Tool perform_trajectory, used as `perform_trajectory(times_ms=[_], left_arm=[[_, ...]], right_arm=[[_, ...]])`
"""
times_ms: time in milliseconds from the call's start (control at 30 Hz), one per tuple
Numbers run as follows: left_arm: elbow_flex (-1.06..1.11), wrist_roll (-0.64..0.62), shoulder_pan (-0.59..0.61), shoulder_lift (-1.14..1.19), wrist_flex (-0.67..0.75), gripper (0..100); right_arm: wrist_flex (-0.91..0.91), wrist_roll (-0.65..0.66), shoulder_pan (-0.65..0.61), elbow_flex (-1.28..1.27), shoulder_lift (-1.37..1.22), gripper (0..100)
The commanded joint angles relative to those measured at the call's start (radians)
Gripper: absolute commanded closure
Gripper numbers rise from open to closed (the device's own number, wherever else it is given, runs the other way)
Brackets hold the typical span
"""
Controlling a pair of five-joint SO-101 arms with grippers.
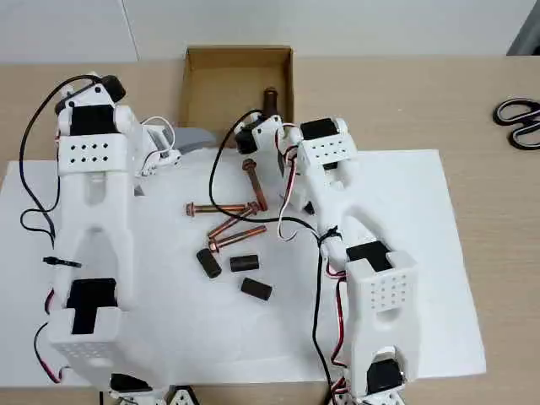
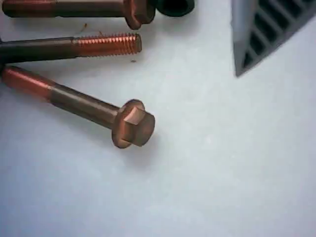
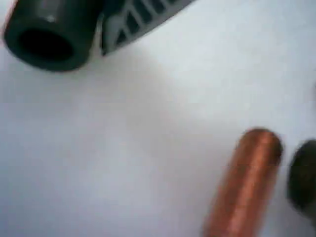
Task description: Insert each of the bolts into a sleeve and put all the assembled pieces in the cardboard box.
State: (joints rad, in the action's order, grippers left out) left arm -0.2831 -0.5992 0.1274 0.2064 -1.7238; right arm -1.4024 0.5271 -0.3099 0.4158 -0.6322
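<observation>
We find the right gripper [image 1: 270, 116] over the white sheet, short of the cardboard box [image 1: 219, 93], clamped on a dark sleeve [image 1: 270, 97]. In the right wrist view the sleeve's open bore faces the camera and its side lies against a ribbed grey finger [image 3: 143, 17].

The left gripper [image 1: 198, 139] sits just beside the box's near left corner, above the white sheet [image 1: 405, 219]. We cannot tell whether it is open or closed.

Four copper bolts lie loose on the sheet between the arms. The lone bolt [image 1: 253, 184] lies nearest the right gripper, its head toward the box. The crosswise bolt [image 1: 218, 208] meets its lower end. The two slanted bolts [image 1: 228, 226] lie side by side just below.

The three loose sleeves [image 1: 244, 263] lie on the sheet near the slanted bolts, each apart from the others.

In the left wrist view a flange-headed bolt [image 2: 89, 111] lies flat on the sheet, near a threaded shank [image 2: 106, 44].

Scissors [image 1: 516, 121] rest on the table [image 1: 405, 101], well apart from the work.
</observation>
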Motion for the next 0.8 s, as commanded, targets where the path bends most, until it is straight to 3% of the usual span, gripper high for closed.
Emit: perform_trajectory(times_ms=[0, 133, 467, 767], left_arm=[[-0.008, -0.005, -0.003, -0.066, -0.023, 43], [-0.012, -0.026, -0.041, -0.066, -0.021, 43], [-0.056, -0.144, -0.408, 0.06, 0.052, 43], [-0.323, -0.17, -0.384, 0.293, -0.028, 43]], right_arm=[[0.004, 0.012, -0.004, 0.018, -0.01, 99.8], [-0.033, 0.012, -0.007, 0.018, -0.007, 99.5], [-0.242, 0.008, 0.113, 0.127, 0.254, 99.5], [-0.259, 0.006, 0.383, 0.127, 0.432, 99.5]])
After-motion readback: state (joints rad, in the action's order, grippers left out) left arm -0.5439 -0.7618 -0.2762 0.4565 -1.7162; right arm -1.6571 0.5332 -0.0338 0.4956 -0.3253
